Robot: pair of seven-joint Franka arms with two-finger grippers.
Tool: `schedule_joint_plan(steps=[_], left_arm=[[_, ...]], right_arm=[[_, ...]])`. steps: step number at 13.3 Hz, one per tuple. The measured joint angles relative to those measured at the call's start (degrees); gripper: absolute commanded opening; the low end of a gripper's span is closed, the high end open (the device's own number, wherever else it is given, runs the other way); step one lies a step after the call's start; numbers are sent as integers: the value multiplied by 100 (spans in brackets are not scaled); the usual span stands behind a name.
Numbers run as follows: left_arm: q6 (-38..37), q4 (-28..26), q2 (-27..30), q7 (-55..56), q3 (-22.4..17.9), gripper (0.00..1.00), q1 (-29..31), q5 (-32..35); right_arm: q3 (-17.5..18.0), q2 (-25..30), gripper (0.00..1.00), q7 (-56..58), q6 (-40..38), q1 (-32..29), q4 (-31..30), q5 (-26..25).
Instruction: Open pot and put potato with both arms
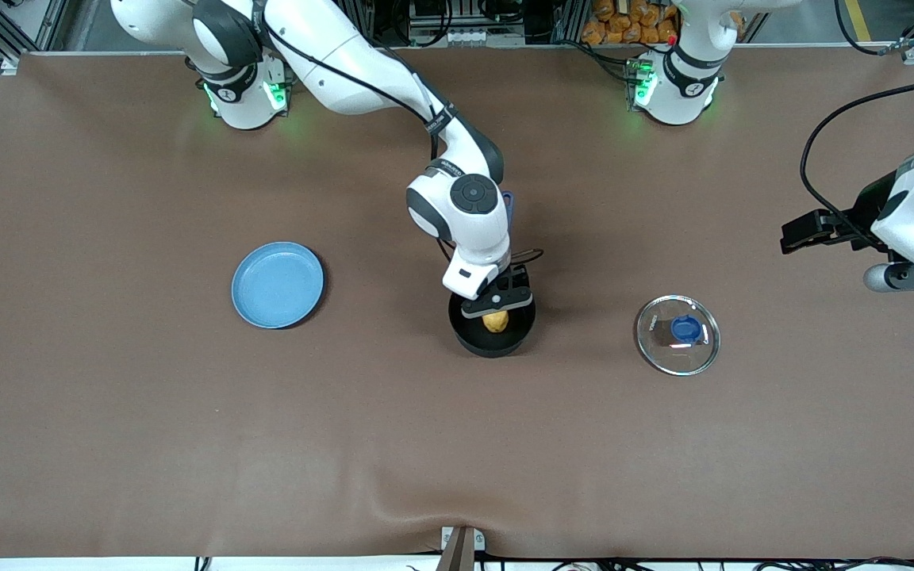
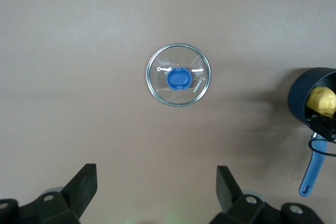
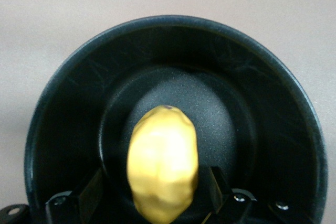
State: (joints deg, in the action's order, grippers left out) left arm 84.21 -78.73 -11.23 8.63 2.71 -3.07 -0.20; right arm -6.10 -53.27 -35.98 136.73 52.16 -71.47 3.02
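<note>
The black pot (image 1: 493, 337) stands uncovered mid-table, and the right arm hides most of its blue handle (image 2: 312, 174). The yellow potato (image 1: 495, 321) is inside the pot (image 3: 262, 103). My right gripper (image 1: 497, 311) hangs over the pot, open. Its fingers (image 3: 94, 187) stand on either side of the potato (image 3: 163, 163) with a gap on each side. The glass lid (image 1: 677, 334) with its blue knob lies flat on the table toward the left arm's end. My left gripper (image 1: 789, 238) is open and empty, raised above the table near that end; the lid (image 2: 178, 75) shows in its view.
A flat light-blue plate (image 1: 278, 285) lies on the brown table toward the right arm's end. A black cable (image 1: 822, 135) loops above the left arm's wrist. The table's front edge (image 1: 457, 547) is nearest the camera.
</note>
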Motion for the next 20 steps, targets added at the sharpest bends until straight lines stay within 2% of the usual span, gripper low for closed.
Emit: schedule_joint_plan(steps=[4, 7, 10, 14, 18, 20], left_arm=[[-19, -1, 0, 0, -5, 100, 7, 0], [-26, -3, 0, 0, -6, 100, 8, 0], [-29, -8, 0, 0, -6, 100, 8, 0], [-30, -9, 0, 0, -5, 100, 7, 0], [-30, -9, 0, 0, -4, 100, 6, 0], [-30, -9, 0, 0, -5, 100, 7, 0]], right_arm=[[-48, 82, 88, -10, -150, -21, 113, 15], [-90, 405, 89, -23, -879, -117, 228, 26], [-122, 1117, 89, -42, -1700, -407, 328, 236], [-125, 2382, 90, 1, -3360, -990, 303, 293], [-124, 3252, 89, 750, -4587, -1603, 196, 294], [-125, 3698, 89, 1234, -4892, -2060, -65, 292]])
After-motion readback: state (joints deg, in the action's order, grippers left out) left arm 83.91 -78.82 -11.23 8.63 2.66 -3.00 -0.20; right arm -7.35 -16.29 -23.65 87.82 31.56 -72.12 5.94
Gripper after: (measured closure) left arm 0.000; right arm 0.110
